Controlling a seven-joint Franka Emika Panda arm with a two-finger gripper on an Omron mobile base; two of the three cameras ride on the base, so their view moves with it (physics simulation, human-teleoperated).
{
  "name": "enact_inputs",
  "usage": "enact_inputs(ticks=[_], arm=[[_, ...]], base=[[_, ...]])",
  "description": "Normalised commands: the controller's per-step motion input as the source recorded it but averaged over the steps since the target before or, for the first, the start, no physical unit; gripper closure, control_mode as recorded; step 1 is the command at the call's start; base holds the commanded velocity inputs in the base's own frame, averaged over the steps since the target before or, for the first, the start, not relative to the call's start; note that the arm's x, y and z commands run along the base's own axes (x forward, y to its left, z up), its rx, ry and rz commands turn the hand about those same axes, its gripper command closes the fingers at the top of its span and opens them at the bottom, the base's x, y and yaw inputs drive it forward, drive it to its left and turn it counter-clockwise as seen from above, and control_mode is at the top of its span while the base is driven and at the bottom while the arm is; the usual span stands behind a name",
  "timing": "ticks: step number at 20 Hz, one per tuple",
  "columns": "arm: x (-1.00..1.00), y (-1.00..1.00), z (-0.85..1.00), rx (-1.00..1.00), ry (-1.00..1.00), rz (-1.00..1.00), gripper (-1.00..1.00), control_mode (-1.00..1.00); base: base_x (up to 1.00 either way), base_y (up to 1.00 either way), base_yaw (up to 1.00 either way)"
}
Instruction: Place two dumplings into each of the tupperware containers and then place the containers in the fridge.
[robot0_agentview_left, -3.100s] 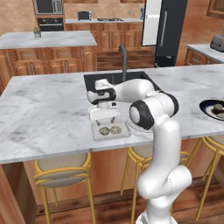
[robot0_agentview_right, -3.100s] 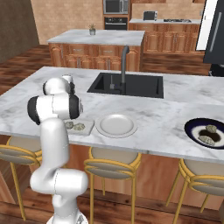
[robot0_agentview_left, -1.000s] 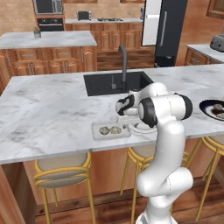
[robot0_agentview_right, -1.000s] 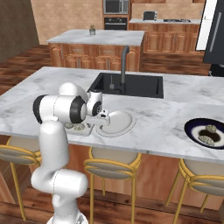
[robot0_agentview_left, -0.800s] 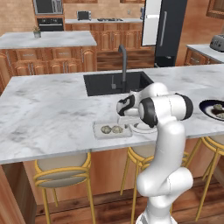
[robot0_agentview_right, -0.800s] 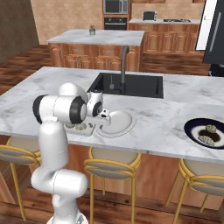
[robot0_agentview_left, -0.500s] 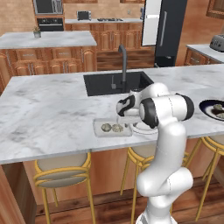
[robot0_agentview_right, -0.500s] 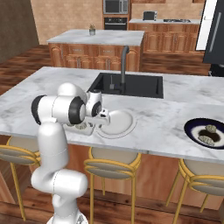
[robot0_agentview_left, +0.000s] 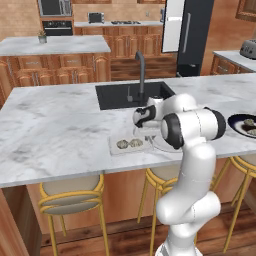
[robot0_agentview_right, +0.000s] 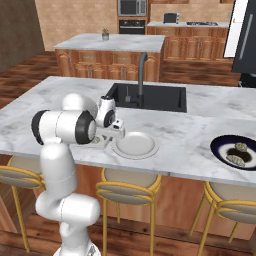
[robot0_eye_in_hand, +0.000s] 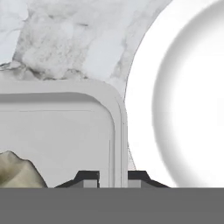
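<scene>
Hand view: end effector (robot0_eye_in_hand: 113, 177) clamped on the rim of the container (robot0_eye_in_hand: 57, 131) holding two dumplings (robot0_agentview_left: 129, 144), beside the plate (robot0_eye_in_hand: 183, 96) on the tabletop (robot0_agentview_left: 55, 125); lift level and slowly, keeping dumplings from sliding, toward the fridge (robot0_agentview_left: 195, 35).

the counter (robot0_agentview_left: 60, 125) is white marble with grey veins. the tupperware container (robot0_eye_in_hand: 65, 127) is whitish, the dumplings (robot0_agentview_left: 129, 144) in it beige-grey. the round plate (robot0_agentview_right: 134, 145) is white, the sink (robot0_agentview_left: 131, 95) black, the fridge (robot0_agentview_left: 195, 35) nearly black.
</scene>
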Motion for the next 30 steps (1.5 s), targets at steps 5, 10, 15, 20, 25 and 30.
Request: enact_inputs(ticks=[5, 10, 15, 20, 25, 30], arm=[[-0.07, 0.0, 0.91, 0.0, 0.16, -0.15, 1.0, -1.0], [-0.67, 0.01, 0.66, 0.0, 0.18, -0.42, 1.0, -1.0], [-0.78, 0.0, 0.42, 0.0, 0.22, -0.61, 1.0, -1.0], [-0.64, 0.0, 0.13, -0.06, 0.14, -0.71, 1.0, -1.0], [-0.41, 0.13, 0.03, -0.23, 0.02, -0.57, 1.0, -1.0], [-0.34, 0.25, 0.15, -0.26, 0.0, -0.43, 1.0, -1.0]], base=[[0.0, 0.0, 0.0], [0.0, 0.0, 0.0], [0.0, 0.0, 0.0], [0.0, 0.0, 0.0], [0.0, 0.0, 0.0], [0.0, 0.0, 0.0]])
